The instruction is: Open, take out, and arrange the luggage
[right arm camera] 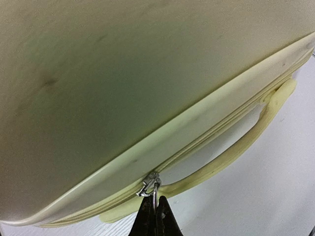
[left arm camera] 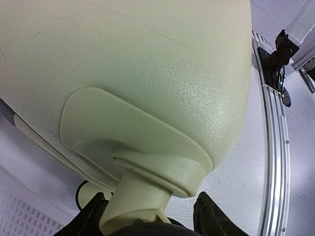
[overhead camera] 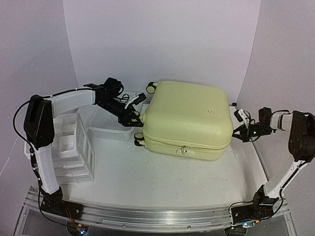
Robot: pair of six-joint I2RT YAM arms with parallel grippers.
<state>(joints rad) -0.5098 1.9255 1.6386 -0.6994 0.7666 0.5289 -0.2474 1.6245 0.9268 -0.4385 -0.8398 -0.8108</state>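
Note:
The luggage (overhead camera: 189, 118), a big pale yellow hard-shell suitcase, lies flat and closed in the middle of the table. My left gripper (overhead camera: 134, 119) is at its left side. In the left wrist view the two black fingers (left arm camera: 91, 216) flank a yellow wheel stem (left arm camera: 142, 196) and the black wheel (left arm camera: 147, 230) shows below it. My right gripper (overhead camera: 237, 132) is at the suitcase's right side, shut (right arm camera: 155, 199) on the metal zipper pull (right arm camera: 150, 184) beside the side handle (right arm camera: 236, 147). The zipper seam looks closed along the front edge.
A white mesh basket (overhead camera: 110, 129) stands just left of the suitcase, under my left arm. A white drawer organizer (overhead camera: 69, 147) fills the left side of the table. An aluminium rail (overhead camera: 162, 216) runs along the near edge. White backdrop walls close in behind.

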